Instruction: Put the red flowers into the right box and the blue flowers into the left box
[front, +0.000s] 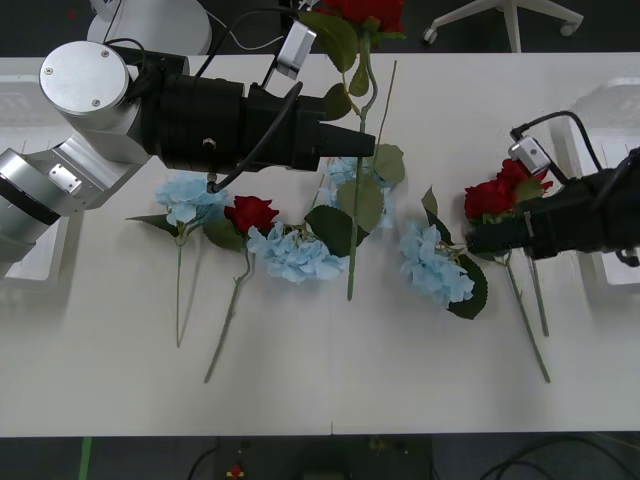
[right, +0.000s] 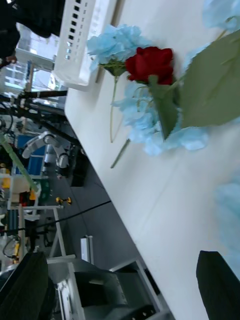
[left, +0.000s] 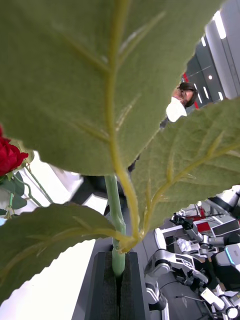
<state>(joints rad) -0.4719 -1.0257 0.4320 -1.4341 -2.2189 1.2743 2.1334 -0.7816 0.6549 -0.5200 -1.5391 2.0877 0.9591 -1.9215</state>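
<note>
My left gripper (front: 366, 143) pinches a red rose (front: 365, 12) mid-stem near the table's (front: 320, 390) far edge. It's light and floppy; gripping nearer the head would steady it. My right gripper (right: 125, 285) gapes empty

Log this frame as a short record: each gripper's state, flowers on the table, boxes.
left gripper: shut on a red rose stem, lifted over the table middle
held rose: head near the far edge
right gripper: open, raised beside two red roses on the right
blue flowers: four clusters lying across the middle
loose red rose: among the blue, left of centre
left box: no flowers visible
right box: no flowers visible
</note>
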